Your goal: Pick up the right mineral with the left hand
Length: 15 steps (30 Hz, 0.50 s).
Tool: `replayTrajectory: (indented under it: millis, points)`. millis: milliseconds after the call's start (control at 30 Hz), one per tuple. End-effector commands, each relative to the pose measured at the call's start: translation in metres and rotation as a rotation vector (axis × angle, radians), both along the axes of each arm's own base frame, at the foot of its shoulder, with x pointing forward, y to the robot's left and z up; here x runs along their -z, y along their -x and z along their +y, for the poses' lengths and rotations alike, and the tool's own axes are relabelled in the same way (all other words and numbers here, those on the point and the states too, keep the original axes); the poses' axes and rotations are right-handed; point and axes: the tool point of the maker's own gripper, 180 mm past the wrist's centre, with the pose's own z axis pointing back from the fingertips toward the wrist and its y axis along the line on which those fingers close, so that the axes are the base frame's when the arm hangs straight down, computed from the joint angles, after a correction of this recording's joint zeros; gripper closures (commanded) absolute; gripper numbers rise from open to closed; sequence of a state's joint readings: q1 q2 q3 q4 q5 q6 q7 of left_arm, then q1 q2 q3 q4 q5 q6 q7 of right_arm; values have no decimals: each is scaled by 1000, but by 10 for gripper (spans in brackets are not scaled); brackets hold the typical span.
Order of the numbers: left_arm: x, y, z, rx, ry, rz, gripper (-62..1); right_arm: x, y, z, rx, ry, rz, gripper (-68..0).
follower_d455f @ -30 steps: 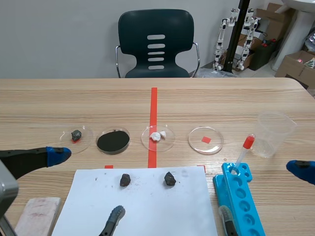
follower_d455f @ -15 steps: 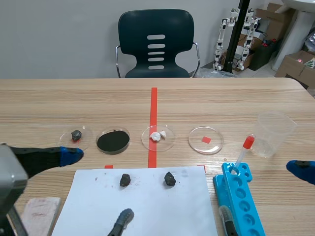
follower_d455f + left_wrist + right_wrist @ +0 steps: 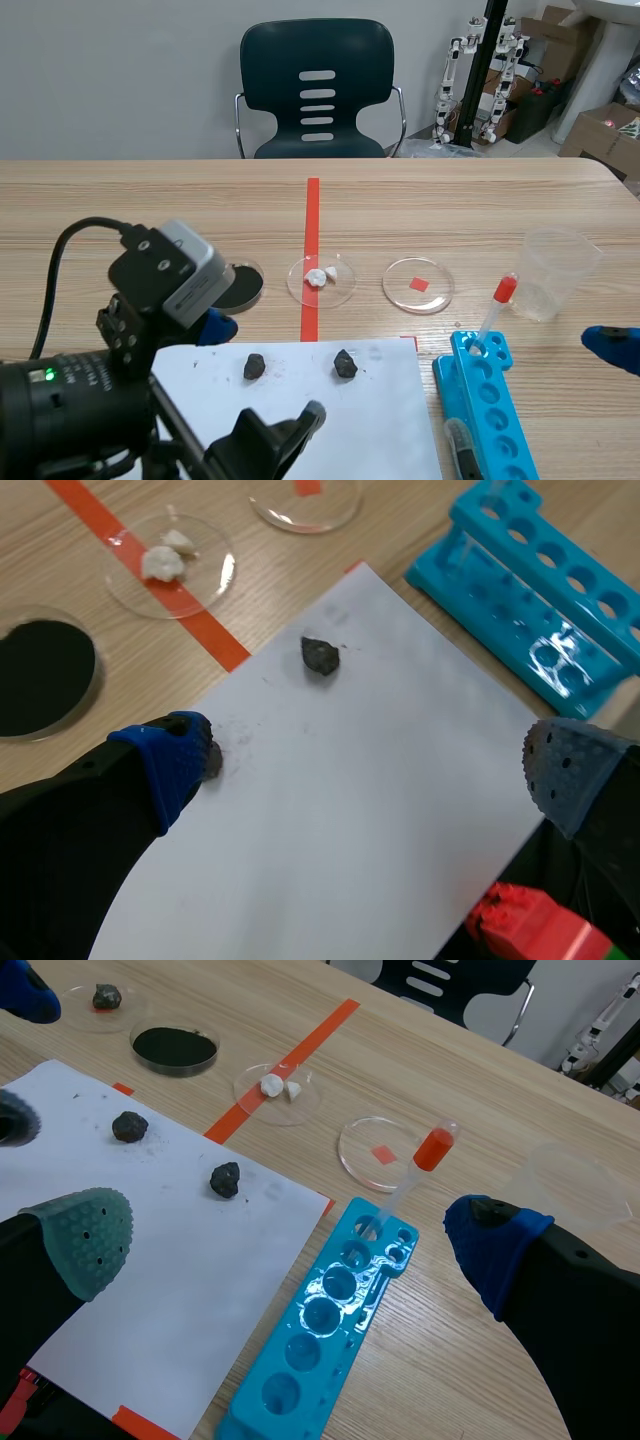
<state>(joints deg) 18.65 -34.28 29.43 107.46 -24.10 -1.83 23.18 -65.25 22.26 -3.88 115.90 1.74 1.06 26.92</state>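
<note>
Scene view: your left hand (image 3: 265, 368) hangs released over the paper (image 3: 380, 420). The right mineral (image 3: 345, 363) lies just beside it, untouched.

Left wrist view: the mineral sits ahead of the hand, in line with the gap between its spread fingers, and is not gripped.

Right wrist view: your right hand (image 3: 288, 1240) is released too and holds nothing.

By my judgement you have the descent, the grip and the lift left to do.

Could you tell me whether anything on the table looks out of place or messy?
Nothing is spilled or broken. The dropper leans tilted in the blue rack rather than standing upright, and the white paper shows faint dark smudges near the right mineral.
</note>
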Motion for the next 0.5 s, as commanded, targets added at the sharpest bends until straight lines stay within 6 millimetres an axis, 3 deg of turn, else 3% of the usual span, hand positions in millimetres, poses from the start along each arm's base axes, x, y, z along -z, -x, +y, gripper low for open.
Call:
replayTrajectory:
  millis: [0,233,333,467]
  points:
    - [-7,-8,-6,-23,8,-14,-623,-12,-6,3,-6,-15,-43,-679]
    - [0,-43,-5,-240,-76,63,-623,-12,-6,3,-6,-15,-43,-679]
    - [13,-54,-3,-318,-118,136,-623,-12,-6,3,-6,-15,-43,-679]
    - [32,-60,-15,-309,-183,202,-623,-12,-6,3,-6,-16,-43,-679]
